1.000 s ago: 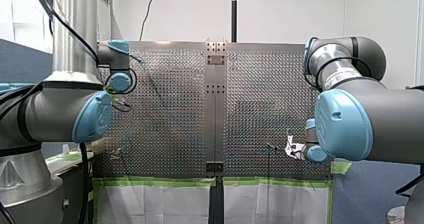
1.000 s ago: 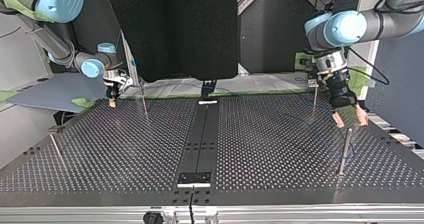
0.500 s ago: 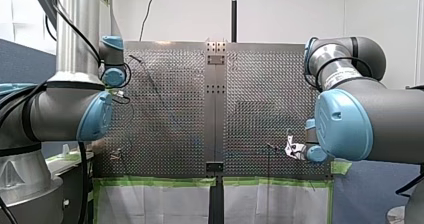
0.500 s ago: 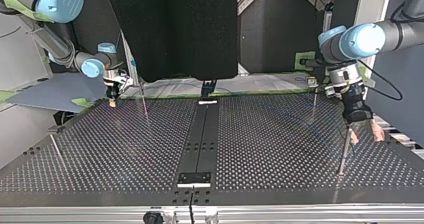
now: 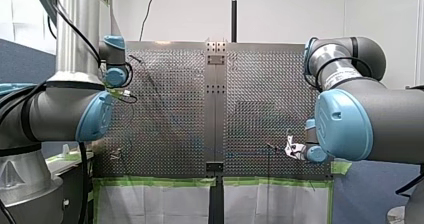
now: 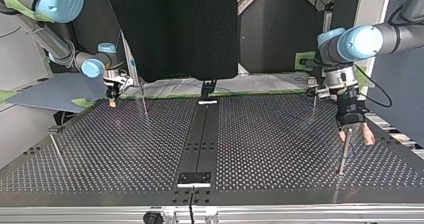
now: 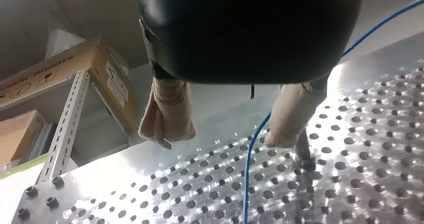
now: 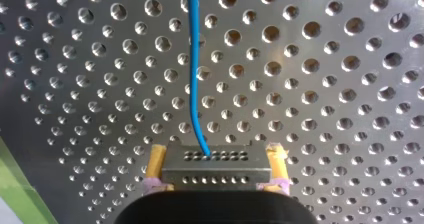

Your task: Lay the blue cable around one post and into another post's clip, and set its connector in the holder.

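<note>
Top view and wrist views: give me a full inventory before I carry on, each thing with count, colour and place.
table: one, silver perforated metal, beneath everything.
centre strip: one, black, down the table's middle.
posts: four, thin metal, two each side of the strip in the top view.
blue cable: one, blue, lying across the table.
connector: one, grey, at the cable's end.
cardboard boxes: two, brown, on shelving past the table's edge, left wrist view.
left gripper: one, black, beige pads, fingers open astride the cable, top view's right.
right gripper: one, yellow pads, shut on the connector, top view's left.
</note>
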Tool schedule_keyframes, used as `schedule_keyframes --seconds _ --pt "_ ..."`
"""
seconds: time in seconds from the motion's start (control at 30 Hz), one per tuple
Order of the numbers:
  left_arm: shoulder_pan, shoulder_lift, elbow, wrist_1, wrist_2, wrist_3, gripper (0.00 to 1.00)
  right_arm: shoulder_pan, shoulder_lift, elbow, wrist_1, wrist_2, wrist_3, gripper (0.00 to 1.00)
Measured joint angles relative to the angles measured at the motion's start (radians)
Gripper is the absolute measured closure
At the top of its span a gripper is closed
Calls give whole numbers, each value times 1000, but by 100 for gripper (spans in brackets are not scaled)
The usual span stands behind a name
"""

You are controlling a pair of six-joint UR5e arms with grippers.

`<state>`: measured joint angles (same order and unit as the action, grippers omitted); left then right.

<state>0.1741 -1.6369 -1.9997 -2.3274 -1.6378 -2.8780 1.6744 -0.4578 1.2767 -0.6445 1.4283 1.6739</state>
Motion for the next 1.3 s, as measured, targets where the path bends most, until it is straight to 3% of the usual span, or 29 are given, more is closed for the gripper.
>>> schedule_keyframes --seconds 0.37,0.6,0.87,1.3 --pt "-4 -61 39 -31 -23 60 0 2 1 0 -3 -2 1 96" --pt "-8 -69 74 -52 -29 69 0 4 1 0 -6 -3 1 96" --pt "-15 -119 103 -100 -36 91 0 5 1 0 -6 -3 0 96" --pt "-9 -162 114 -103 -52 125 0 4 2 0 -2 -2 -2 96"
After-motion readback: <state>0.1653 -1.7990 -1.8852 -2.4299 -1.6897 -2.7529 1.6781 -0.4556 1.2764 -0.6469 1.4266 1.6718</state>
